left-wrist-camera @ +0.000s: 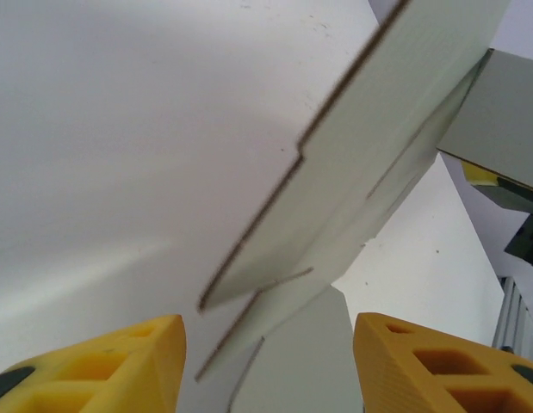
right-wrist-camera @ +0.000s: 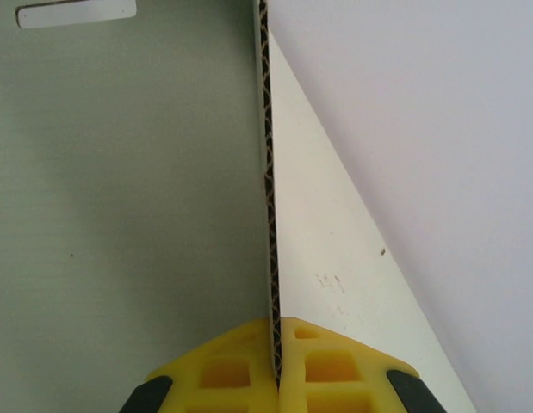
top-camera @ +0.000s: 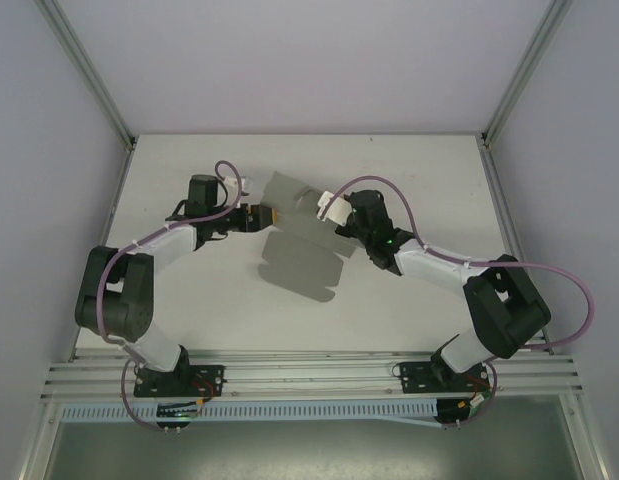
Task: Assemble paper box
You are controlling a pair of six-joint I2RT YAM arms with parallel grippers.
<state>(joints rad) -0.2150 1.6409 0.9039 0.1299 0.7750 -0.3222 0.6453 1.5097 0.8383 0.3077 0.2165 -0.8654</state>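
Note:
The paper box (top-camera: 299, 262) is a grey die-cut sheet, partly folded and raised off the middle of the white table. My right gripper (top-camera: 339, 218) holds its right side. In the right wrist view that gripper (right-wrist-camera: 275, 331) is shut on the sheet's corrugated edge (right-wrist-camera: 268, 172), which runs straight up between the yellow fingers (right-wrist-camera: 335, 366). My left gripper (top-camera: 271, 216) is at the sheet's left side. In the left wrist view the left gripper (left-wrist-camera: 268, 331) is open, its yellow fingers (left-wrist-camera: 120, 361) wide apart. Grey flaps (left-wrist-camera: 369, 138) hang ahead, and one flap (left-wrist-camera: 309, 361) reaches into the gap without touching either finger.
The white table (top-camera: 409, 170) is bounded by aluminium posts at the back corners (top-camera: 124, 135) and a railed front edge (top-camera: 309, 372) where both arm bases are bolted. Plain walls close in the left, right and back.

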